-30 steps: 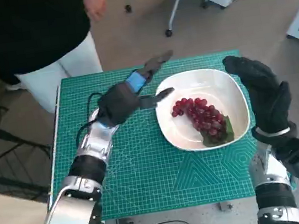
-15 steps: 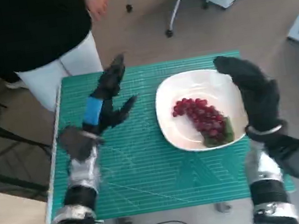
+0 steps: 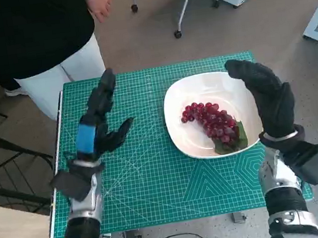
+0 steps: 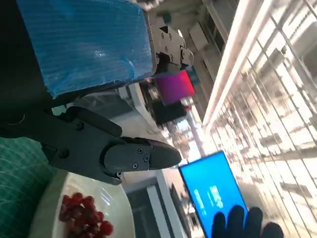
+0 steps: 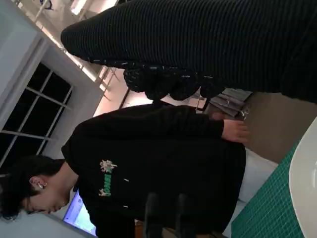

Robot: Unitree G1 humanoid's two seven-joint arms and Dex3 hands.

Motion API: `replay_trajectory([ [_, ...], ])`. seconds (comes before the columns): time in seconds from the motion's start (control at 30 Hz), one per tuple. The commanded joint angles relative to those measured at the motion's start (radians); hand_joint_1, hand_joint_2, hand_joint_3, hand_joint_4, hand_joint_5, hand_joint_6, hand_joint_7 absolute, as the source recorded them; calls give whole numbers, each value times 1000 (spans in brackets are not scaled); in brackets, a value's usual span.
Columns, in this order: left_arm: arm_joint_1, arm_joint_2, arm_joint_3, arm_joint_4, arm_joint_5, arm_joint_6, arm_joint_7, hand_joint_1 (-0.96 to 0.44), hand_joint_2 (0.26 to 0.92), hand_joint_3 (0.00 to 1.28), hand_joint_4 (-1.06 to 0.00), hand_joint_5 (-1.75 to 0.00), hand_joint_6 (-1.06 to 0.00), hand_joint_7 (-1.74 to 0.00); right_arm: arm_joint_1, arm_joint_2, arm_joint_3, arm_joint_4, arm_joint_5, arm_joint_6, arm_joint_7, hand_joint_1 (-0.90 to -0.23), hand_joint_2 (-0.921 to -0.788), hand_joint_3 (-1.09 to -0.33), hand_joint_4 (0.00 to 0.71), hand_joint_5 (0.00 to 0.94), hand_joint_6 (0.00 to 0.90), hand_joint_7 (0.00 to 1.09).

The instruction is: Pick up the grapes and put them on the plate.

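Probably a lab, green cutting mat (image 3: pixel 155 173) (gridded), wheeled stand (image 3: pixel 182 9), bright monitor (image 4: pixel 210 191)

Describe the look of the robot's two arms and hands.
The left hand is black with blue tape across its back, on a silver and black forearm. The right hand wears a black knitted glove above a pale band and a silver forearm with a black box.

A small table (image 3: pixel 157 190) with a green cutting mat (image 3: pixel 142 168) carries a white plate (image 3: pixel 226 89)
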Motion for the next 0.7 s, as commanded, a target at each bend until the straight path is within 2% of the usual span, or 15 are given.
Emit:
replay_trajectory([
  [0.03,34,9,7,-40,17,-34,34,-517,921,349,-131,-3,-192,-1,-9,5,-2,29,12,5,33,-494,-921,-573,217,7,190,6],
  [0.7,90,17,-7,-85,38,-29,71,-542,921,355,-148,-6,-203,-6,-29,3,-25,56,31,16,84,-496,-921,-555,227,6,199,9],
])
